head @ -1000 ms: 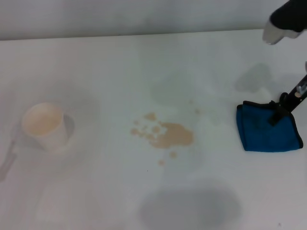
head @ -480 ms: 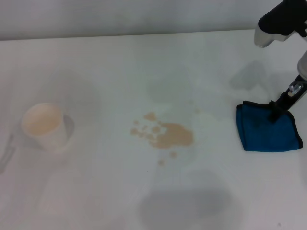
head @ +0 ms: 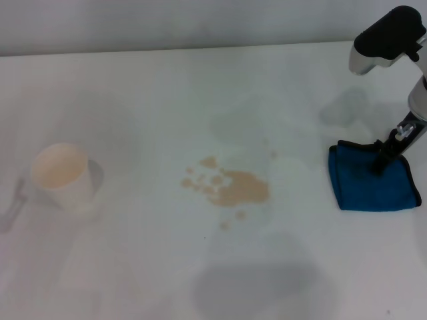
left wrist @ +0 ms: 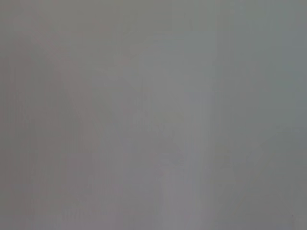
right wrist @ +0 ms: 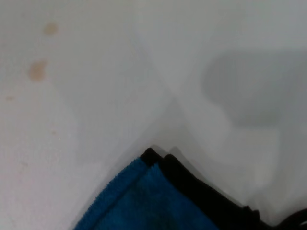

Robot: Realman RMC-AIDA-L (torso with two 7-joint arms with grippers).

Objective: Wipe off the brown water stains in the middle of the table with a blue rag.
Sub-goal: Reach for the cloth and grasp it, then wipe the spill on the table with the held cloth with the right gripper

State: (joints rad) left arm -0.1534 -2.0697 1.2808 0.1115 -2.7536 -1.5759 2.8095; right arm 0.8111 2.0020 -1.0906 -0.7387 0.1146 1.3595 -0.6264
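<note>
While the blue rag [head: 371, 181] lies folded flat on the counter [head: 147, 87] at your far right, its black-edged upper corner sits directly under the right gripper [head: 385, 158]. You can see dark fingers [head: 389, 150] reaching down onto that corner, the jaws a little over half open and closing, but you cannot tell whether they have any hold of the cloth. In the right wrist view the rag's corner [right wrist: 158, 191] shows its blue pile and black edging against the white surface, with a couple of tan droplets [right wrist: 37, 70] well apart from it. Toward the middle of the counter you find the brown water stains [head: 233, 188], a tan blotch ringed by small drops, apart from the rag. Farther left stands a cream paper cup [head: 63, 176]. Your left gripper appears in no view; its wrist camera gives only plain grey.
</note>
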